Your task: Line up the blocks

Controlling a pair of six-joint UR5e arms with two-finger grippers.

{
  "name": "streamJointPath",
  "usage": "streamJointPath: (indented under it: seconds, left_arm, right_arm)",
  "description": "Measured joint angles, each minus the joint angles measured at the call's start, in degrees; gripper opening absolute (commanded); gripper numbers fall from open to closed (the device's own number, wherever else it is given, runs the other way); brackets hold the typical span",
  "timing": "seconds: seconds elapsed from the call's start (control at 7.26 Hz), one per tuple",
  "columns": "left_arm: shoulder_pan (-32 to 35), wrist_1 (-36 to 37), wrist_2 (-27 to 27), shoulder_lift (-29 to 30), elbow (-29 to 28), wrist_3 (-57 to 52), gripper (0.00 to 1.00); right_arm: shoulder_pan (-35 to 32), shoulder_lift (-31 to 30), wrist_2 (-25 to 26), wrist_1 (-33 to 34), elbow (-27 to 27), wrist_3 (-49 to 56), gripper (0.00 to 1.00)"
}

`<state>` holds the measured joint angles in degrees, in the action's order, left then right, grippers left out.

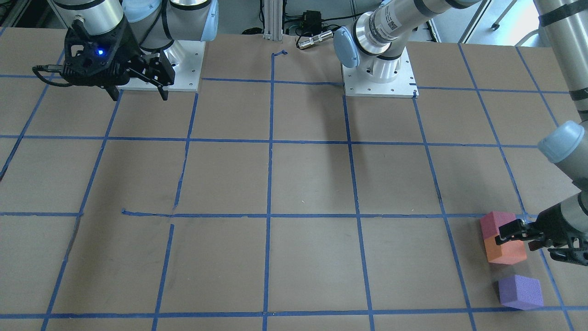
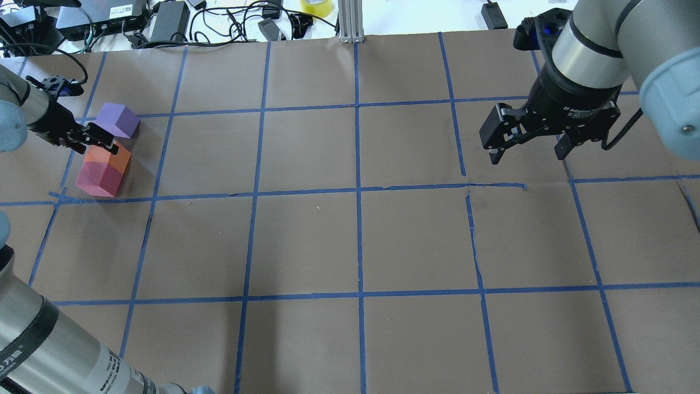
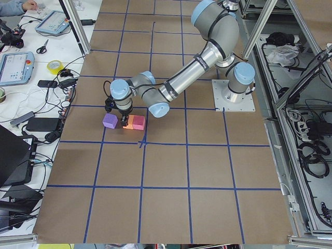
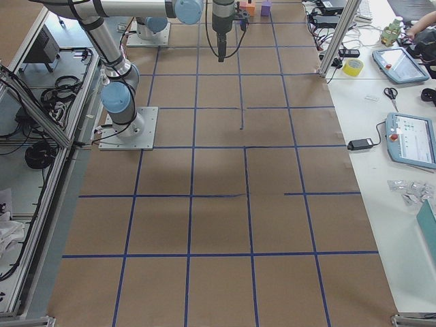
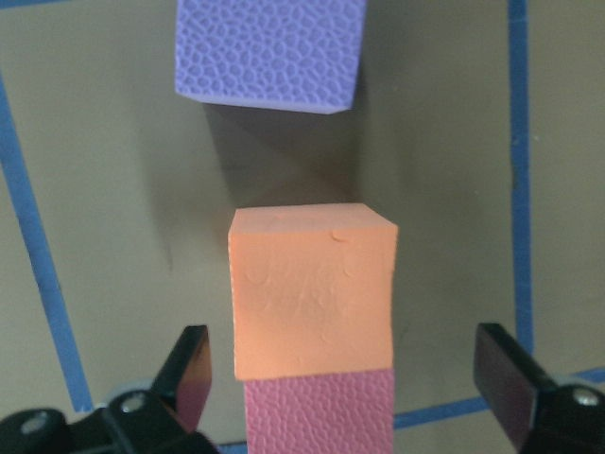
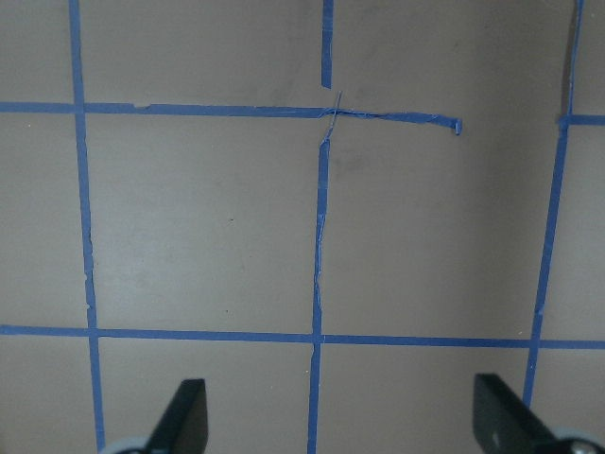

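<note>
The pink-red block [image 2: 97, 178] and the orange block [image 2: 116, 157] lie touching each other at the table's far left. The purple block [image 2: 116, 120] lies a small gap beyond the orange one, roughly on the same line. In the left wrist view the pink-red block [image 5: 319, 411], the orange block [image 5: 312, 293] and the purple block [image 5: 267, 47] run bottom to top. My left gripper [image 2: 92, 142] hovers open over the pink-red and orange pair, its fingers [image 5: 189, 364] to either side without touching. My right gripper [image 2: 525, 149] is open and empty above bare table at the right.
Brown paper with a blue tape grid [image 2: 358, 189] covers the table. Cables and power bricks [image 2: 175, 16] lie past the far edge. The arm base plates [image 1: 379, 82] stand on the robot's side. The right wrist view shows only table and tape [image 6: 321, 236].
</note>
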<state>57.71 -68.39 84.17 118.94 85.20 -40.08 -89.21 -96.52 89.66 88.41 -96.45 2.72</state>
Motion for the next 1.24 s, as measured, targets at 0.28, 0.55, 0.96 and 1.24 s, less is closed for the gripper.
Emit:
streamJointPath:
  seconds: [0.28,0.55,0.96,1.24]
  left_arm:
    - [3.0,-11.7,3.6,-9.7,-1.2,0.5,1.00]
    - [10.2,-20.6,5.6,-18.0,-3.3,7.5,1.00]
    - [25.2,-22.8,6.1,-23.5,-4.0,19.5,1.00]
    - [31.9,-22.7,6.2,-24.1,-3.5,27.8,1.00]
  right_arm:
    - [0.0,0.0,0.4,-0.1,0.0,0.0,1.00]
    - [0.0,0.1,0.5,-0.1,0.0,0.0,1.00]
    - [0.0,0.1,0.6,0.1,0.0,0.0,1.00]
    - [0.0,0.1,0.6,0.1,-0.1,0.0,1.00]
